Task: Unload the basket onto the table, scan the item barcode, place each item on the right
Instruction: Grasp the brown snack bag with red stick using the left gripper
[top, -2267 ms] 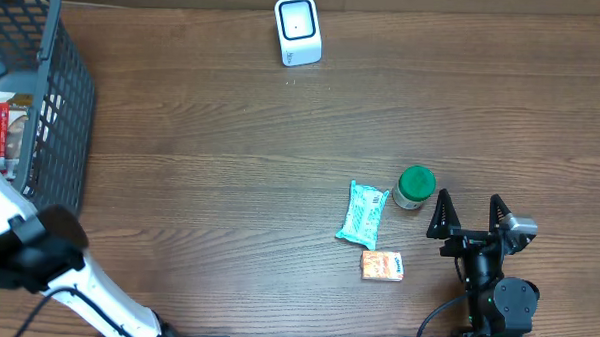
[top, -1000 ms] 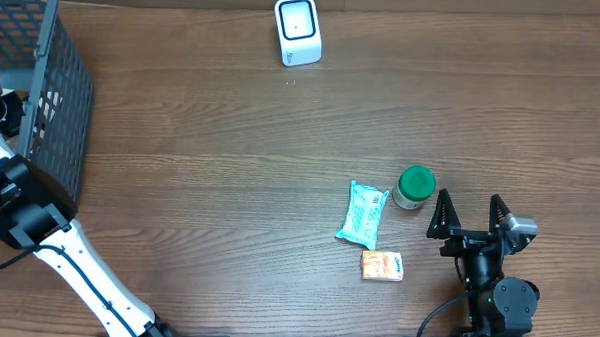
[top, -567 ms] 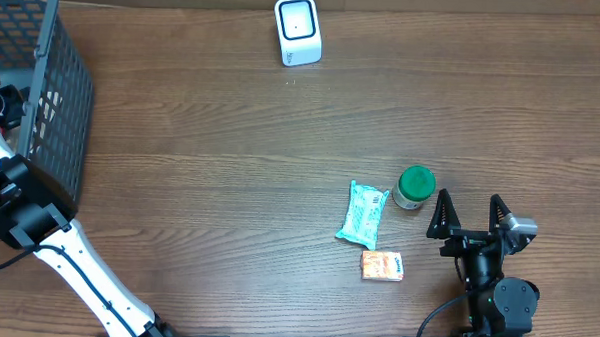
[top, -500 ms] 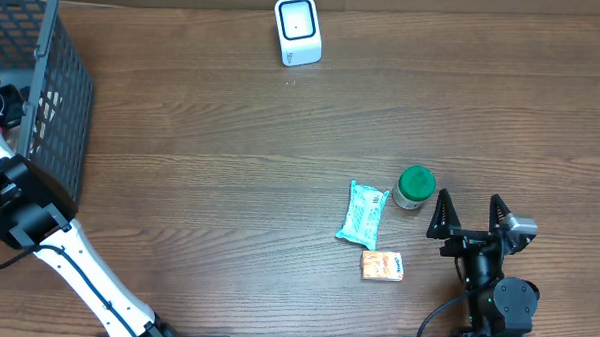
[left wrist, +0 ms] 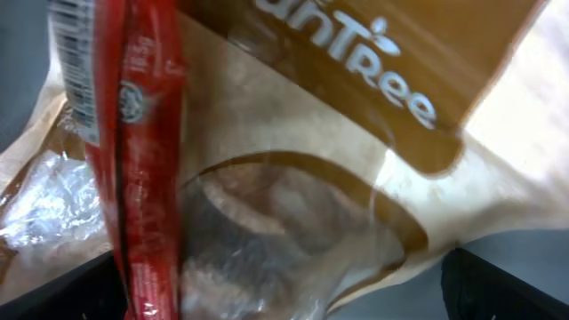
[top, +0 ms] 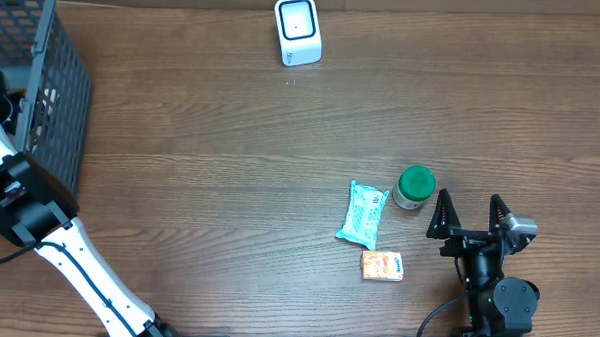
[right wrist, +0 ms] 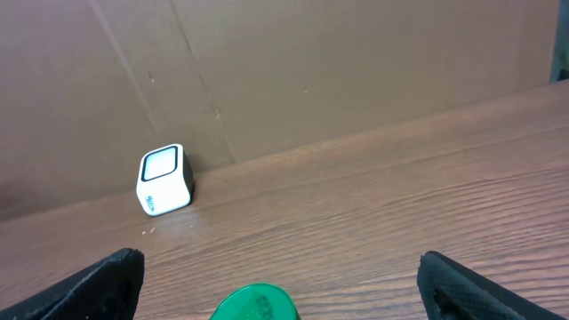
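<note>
Nearest you, the right gripper (top: 469, 200) sits well above the desk (top: 229, 186), its two fingers spread as wide as they go and holding nothing. Three loose items lie just beside it: one orange packet (top: 382, 265), one teal pouch (top: 363, 213) and one green-lidded jar (top: 415, 187), the jar right in front of the left finger. The three items are close together but not touching.

Further out on your left, the left arm reaches into the one grey basket (top: 68, 90). There the left gripper (left wrist: 284, 293) is also wide open and closed on nothing. It hangs close over one brown bag (left wrist: 356, 53) and one red packet (left wrist: 147, 178) with a barcode strip showing. You cannot tell whether the fingers touch them.

Farthest away, one white scanner (top: 297, 30) stands at the desk's back edge.
</note>
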